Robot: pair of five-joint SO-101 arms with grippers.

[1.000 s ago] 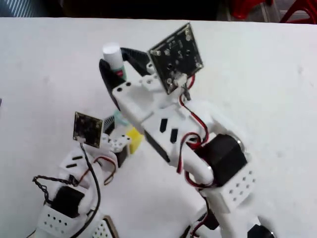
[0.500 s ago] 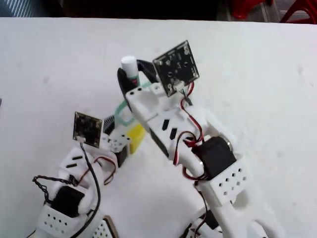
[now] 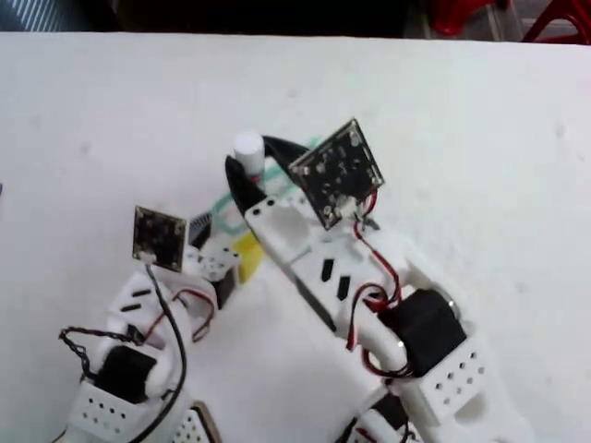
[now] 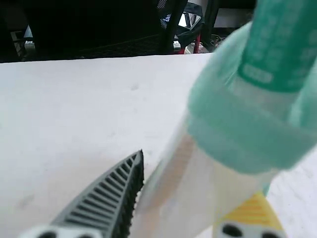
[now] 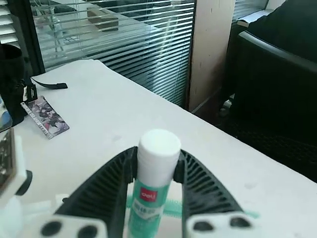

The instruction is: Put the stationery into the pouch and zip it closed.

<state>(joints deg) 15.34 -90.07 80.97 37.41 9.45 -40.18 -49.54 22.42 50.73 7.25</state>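
Note:
A glue stick [image 3: 247,145] with a white cap, teal body and red label stands upright between the black fingers of my right gripper [image 3: 251,161], which is shut on it. In the right wrist view the glue stick [image 5: 157,163] sits in the middle of the right gripper [image 5: 157,154], above a teal strip. The translucent pouch [image 3: 220,210] with a teal edge lies just beneath and beside it. In the left wrist view my left gripper [image 4: 193,198] is shut on the pouch [image 4: 237,124], held between a grey ribbed finger [image 4: 109,198] and a yellow one [image 4: 252,213]. The left gripper [image 3: 231,260] sits at the pouch's near edge.
A printed card [image 5: 44,116] and a black strap [image 5: 47,84] lie on the white table [image 3: 462,138] off to one side. The right arm's body [image 3: 406,323] covers the near middle. Red chair legs [image 3: 545,14] stand beyond the far edge.
My right gripper has carried the glue stick toward the near side and to the right, coming down over the pouch. The left arm has barely moved.

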